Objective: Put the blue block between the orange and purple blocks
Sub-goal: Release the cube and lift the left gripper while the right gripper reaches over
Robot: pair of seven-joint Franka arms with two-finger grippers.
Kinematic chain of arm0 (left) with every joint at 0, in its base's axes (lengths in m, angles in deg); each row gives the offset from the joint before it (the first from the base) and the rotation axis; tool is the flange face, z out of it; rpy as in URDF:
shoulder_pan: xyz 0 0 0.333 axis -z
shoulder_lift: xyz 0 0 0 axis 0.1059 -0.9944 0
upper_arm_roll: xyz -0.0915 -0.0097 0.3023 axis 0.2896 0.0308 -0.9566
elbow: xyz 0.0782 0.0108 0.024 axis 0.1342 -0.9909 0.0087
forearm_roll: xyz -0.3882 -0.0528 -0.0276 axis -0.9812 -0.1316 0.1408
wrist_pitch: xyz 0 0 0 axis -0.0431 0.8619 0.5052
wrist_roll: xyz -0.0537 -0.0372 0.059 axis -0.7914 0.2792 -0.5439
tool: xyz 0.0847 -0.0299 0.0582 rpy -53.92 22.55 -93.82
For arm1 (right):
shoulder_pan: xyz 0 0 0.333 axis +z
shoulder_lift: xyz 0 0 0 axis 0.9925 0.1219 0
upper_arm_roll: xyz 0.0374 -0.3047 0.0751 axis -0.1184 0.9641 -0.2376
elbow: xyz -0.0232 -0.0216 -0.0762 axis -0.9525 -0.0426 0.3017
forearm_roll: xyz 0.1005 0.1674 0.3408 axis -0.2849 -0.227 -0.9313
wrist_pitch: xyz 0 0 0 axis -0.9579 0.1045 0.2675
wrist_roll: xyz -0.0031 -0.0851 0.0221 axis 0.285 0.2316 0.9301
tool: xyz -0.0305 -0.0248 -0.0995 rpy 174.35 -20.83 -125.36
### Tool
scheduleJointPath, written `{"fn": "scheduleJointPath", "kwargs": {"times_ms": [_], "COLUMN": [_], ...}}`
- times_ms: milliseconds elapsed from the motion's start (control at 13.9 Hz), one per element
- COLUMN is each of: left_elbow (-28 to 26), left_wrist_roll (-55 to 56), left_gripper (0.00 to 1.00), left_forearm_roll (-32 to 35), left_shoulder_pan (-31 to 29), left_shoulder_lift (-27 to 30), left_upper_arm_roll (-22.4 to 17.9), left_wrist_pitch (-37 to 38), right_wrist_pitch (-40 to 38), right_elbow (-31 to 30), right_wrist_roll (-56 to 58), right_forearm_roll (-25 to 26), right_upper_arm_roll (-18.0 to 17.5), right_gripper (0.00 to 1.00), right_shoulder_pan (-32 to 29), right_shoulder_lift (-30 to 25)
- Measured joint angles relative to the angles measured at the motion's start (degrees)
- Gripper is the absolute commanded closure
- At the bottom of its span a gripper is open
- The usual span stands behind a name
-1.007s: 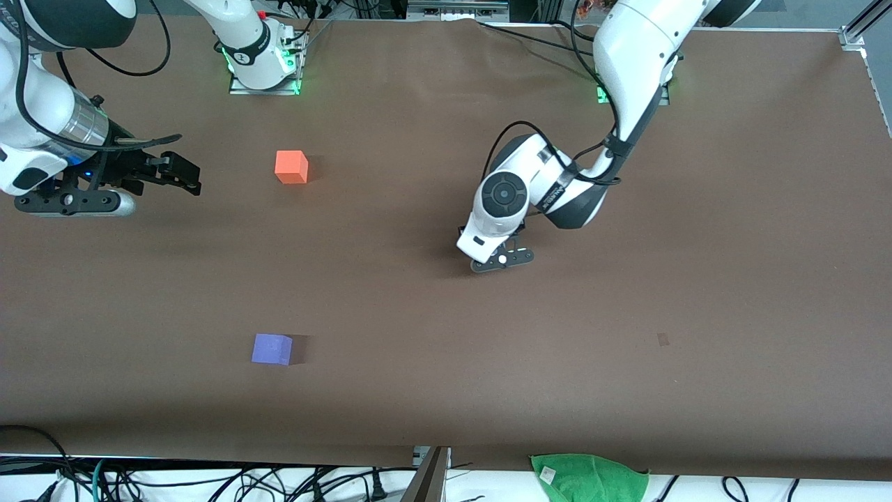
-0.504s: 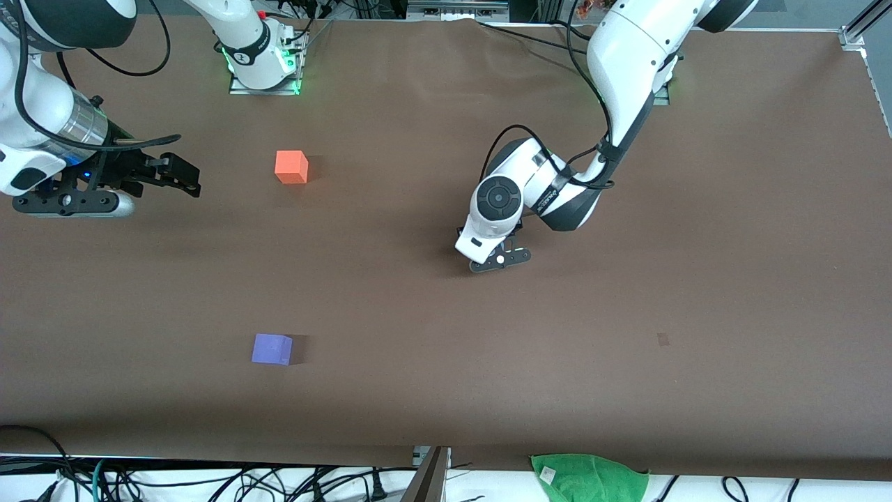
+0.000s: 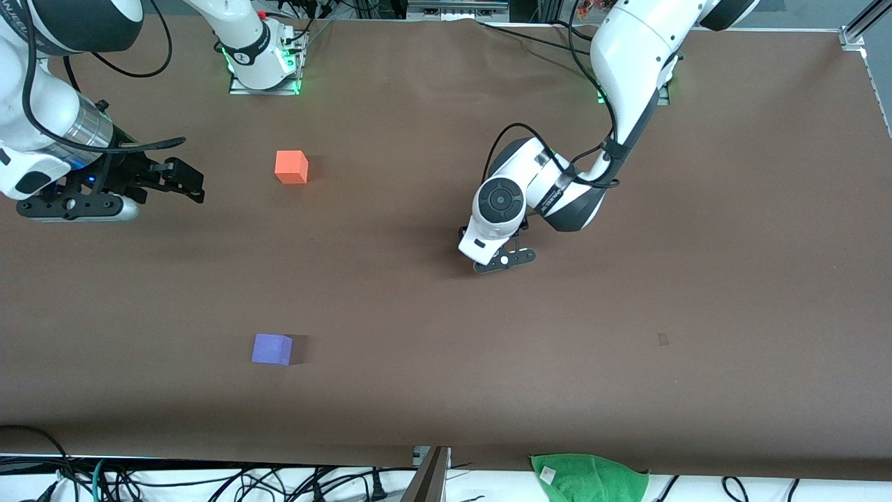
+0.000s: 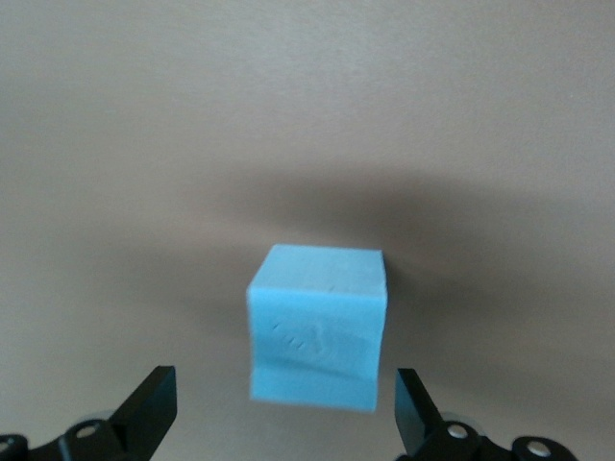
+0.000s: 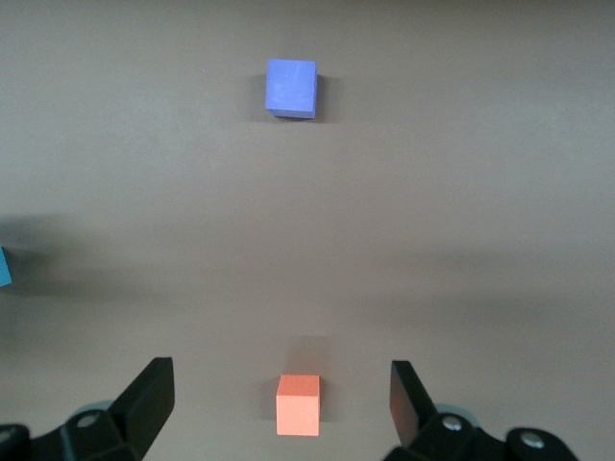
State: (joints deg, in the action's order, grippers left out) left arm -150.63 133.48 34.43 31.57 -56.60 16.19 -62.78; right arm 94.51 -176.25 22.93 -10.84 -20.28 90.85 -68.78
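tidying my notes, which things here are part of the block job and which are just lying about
Part of the job:
- small sky-blue matte cube, between the left gripper's open fingers
- bright orange cube
- violet-purple cube

Lying about:
- green cloth at the table's edge
- cables

In the front view the left arm's wrist hides the small sky-blue matte cube (image 4: 318,327); the right wrist view crops it.

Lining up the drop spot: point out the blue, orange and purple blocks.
blue block (image 4: 317,327), left wrist view, its front face.
orange block (image 3: 290,167), front view, its top face.
purple block (image 3: 271,348), front view, its top face.
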Motion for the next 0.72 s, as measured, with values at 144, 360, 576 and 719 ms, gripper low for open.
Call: {"fn": "scheduleJointPath", "kwargs": {"times_ms": [144,360,576,719], "left_elbow": [1.2,1.7,1.7,1.7], "left_wrist_roll": [0.0,-0.9,-7.1,-15.6], "left_gripper": [0.0,0.0,0.0,0.0], "left_forearm_roll": [0.0,0.1,0.1,0.2], "left_shoulder_pan": [-0.8,-3.7,-7.5,-12.4], "left_shoulder_lift": [4.6,14.3,23.2,28.1], "left_upper_arm_roll": [-0.2,-0.3,-0.3,-0.5], "left_wrist_pitch": [8.4,20.0,27.3,32.1], "right_wrist_pitch": [0.0,0.2,0.2,0.1], "right_elbow": [-0.1,-0.1,-0.1,-0.1], "right_wrist_roll": [0.1,0.1,0.2,0.3], "right_forearm_roll": [-0.4,-0.3,-0.3,-0.4], "right_upper_arm_roll": [0.0,-0.1,-0.1,-0.1], "right_gripper": [0.01,0.01,0.01,0.01], "right_shoulder_pan": [0.4,2.1,3.8,6.7], "right_shoulder_lift": [2.1,6.0,7.3,7.9]}}
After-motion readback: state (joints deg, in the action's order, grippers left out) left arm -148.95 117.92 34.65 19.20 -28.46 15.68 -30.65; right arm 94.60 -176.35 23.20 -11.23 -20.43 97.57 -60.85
